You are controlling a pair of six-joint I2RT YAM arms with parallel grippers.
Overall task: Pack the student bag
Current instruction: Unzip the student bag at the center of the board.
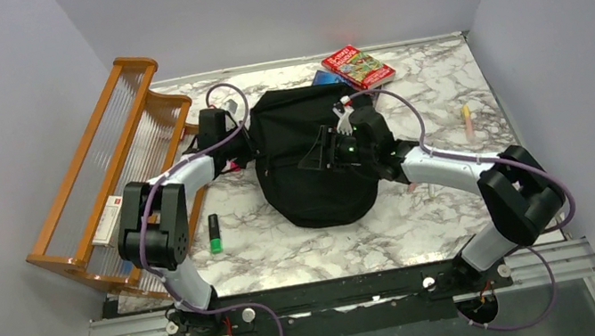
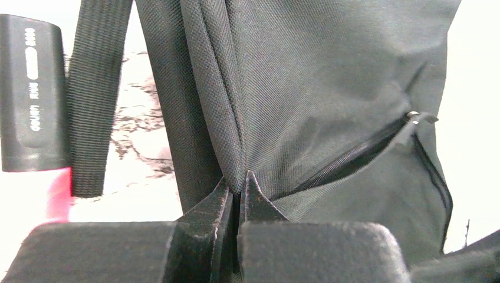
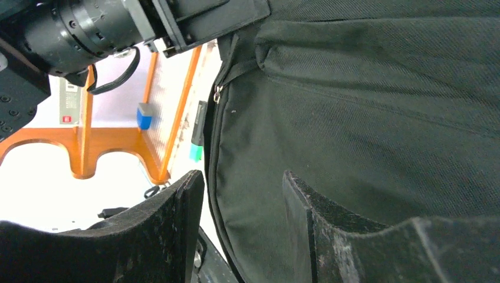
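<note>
**Top external: both arms meet at the bag**

Your left arm, elbow raised, reaches to the left edge of the student bag (image 1: pixel 316 192) lying mid-tabletop (image 1: pixel 430 228). Its left tool (image 2: pixel 239 197) is pinched onto a seam. Your right tool (image 3: pixel 242 177) hangs over the bag, jaws apart. The red book (image 1: pixel 359 66) has an illegible title.

The student bag (image 1: pixel 313 174) is laid at the middle of the table (image 1: pixel 430 228). Behind it, at the far edge, a book (image 1: pixel 358 66) is placed. A wooden rack (image 1: pixel 110 175) is set along the table's left side, and a marker (image 1: pixel 214 233) is laid between rack and bag, nearer the front. A pen (image 1: pixel 466 119) is found well apart on the right.
</note>
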